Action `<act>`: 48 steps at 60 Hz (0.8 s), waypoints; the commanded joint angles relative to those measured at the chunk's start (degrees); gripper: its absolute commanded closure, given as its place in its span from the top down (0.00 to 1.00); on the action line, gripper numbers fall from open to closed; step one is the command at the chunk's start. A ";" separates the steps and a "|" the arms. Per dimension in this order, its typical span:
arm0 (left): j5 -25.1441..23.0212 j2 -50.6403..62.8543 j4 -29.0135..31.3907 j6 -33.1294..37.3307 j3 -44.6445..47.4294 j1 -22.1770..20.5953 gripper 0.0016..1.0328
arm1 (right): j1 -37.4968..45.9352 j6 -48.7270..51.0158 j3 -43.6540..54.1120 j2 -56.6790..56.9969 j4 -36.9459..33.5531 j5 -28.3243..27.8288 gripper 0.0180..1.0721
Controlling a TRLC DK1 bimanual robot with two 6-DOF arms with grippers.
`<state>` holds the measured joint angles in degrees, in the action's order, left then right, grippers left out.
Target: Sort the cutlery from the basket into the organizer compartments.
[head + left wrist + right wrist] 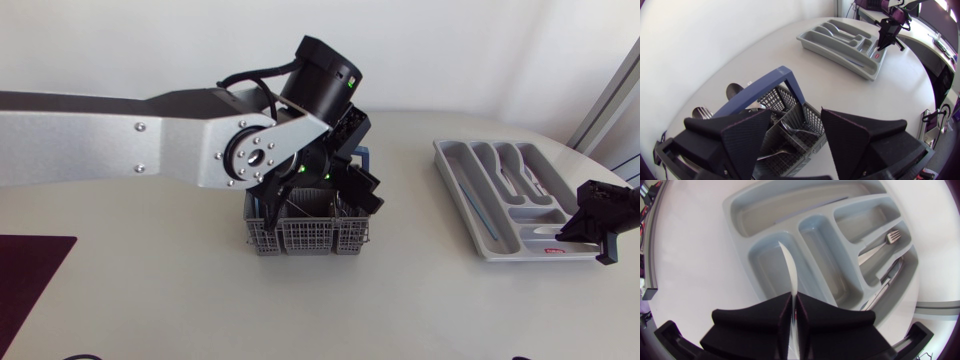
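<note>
Spoon (790, 275), held edge-on between the closed fingers of right gripper (791, 300), over organizer (790, 205); a fork (880, 245) lies in another compartment. Left gripper (796, 120) hangs above basket (775, 97), jaws wide apart and holding nothing, with cutlery (790, 131) standing inside. The steel pieces are probably stiff, light and slippery. A hold across the handle, near the balance point, should be steadier than one on the curved bowl.
</note>
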<state>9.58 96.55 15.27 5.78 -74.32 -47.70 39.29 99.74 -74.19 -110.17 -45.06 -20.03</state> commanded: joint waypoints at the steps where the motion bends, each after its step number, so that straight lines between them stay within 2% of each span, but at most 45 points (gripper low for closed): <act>1: 0.87 1.18 -0.85 0.90 -0.38 -0.55 0.67 | 0.44 3.44 -0.69 -3.12 1.90 1.14 0.12; 7: 1.23 1.27 -1.29 1.16 -0.03 -0.55 0.67 | 0.18 4.41 -0.60 -4.62 3.75 2.72 0.12; 11: 1.58 1.27 -1.56 1.25 0.14 -0.64 0.67 | -0.18 4.58 -0.07 -4.53 4.63 2.98 0.18; 14: 1.93 1.27 -1.64 1.34 0.32 -0.64 0.67 | -0.26 5.37 1.60 -3.74 6.74 2.89 0.25; 17: 2.02 1.27 -1.73 1.34 0.67 -0.46 0.67 | -0.26 5.46 5.29 -1.28 12.54 2.72 0.45; 26: 2.02 1.27 -2.17 1.43 1.29 -0.37 0.67 | -0.35 3.70 6.78 2.86 12.80 2.10 0.62; 35: 2.37 2.32 -2.44 1.43 0.94 -0.37 0.67 | -0.35 0.36 9.77 10.24 11.40 -1.24 0.78; 42: 4.74 3.47 -2.52 1.51 0.85 -0.64 0.67 | -0.88 -3.86 12.58 15.51 9.64 -3.08 0.85; 48: 8.35 4.87 -1.47 0.90 0.06 -1.25 0.63 | -2.02 -6.49 14.96 19.99 6.65 -5.10 0.86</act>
<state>16.29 99.09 13.28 6.28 -74.26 -48.16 38.39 96.27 -62.59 -93.43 -36.29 -23.90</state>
